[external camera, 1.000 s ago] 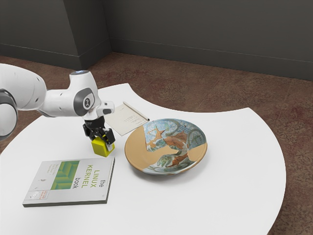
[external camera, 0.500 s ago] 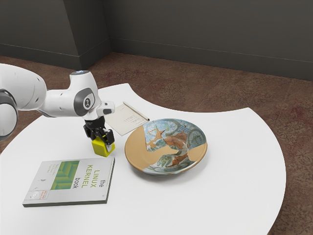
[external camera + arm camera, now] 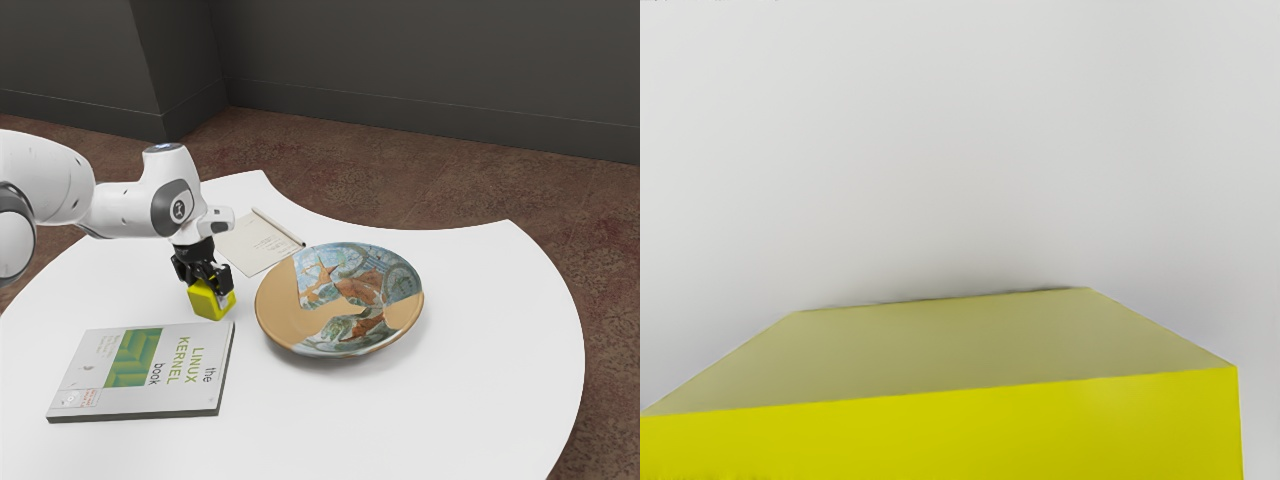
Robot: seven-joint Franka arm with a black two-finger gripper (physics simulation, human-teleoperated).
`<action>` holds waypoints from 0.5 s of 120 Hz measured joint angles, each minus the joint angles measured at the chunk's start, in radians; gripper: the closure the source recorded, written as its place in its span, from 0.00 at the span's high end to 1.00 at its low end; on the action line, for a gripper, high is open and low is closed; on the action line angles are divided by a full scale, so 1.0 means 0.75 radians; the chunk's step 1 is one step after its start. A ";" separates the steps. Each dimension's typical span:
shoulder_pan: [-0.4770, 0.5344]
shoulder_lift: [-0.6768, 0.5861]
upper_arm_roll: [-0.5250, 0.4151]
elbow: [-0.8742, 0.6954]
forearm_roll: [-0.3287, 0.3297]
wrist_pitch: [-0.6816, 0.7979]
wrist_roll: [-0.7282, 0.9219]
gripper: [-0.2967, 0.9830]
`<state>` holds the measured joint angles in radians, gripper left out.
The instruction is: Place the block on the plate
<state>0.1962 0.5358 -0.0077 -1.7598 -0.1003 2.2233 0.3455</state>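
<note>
Block [image 3: 206,303] and book [image 3: 140,372] share the near part of the scene, at the exterior view's left: the book lies flat, nearest, and the yellow block is just beyond its far right corner, under the gripper [image 3: 210,290]. Over the last second almost nothing has changed; arm [image 3: 125,210] and block sit where they were. For the task that means no visible progress toward the plate [image 3: 280,312], which is a little to the right, near the block but apart from it. I cannot tell whether the fingers are wide or closed on the block. It appears to be down on the surface [image 3: 490,350], so I judge this to be the grasping step, with a lift over the rim to come. Too low a crossing could knock that raised rim.

The surface is white and curved at its edges. Farther off, beyond the gripper, lies a paper pad [image 3: 257,243] with a pen [image 3: 278,227] along its far right edge. Past that come brown mottled floor [image 3: 500,205] and a dark grey wall [image 3: 420,55].
</note>
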 joint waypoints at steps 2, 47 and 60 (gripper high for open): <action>0.000 -0.001 0.000 0.000 0.000 0.000 0.000 0.57; -0.002 -0.047 0.000 0.000 0.000 -0.025 -0.001 0.55; -0.003 -0.053 0.000 0.000 0.001 -0.031 -0.002 0.54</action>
<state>0.1935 0.4964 -0.0077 -1.7599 -0.0998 2.1998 0.3440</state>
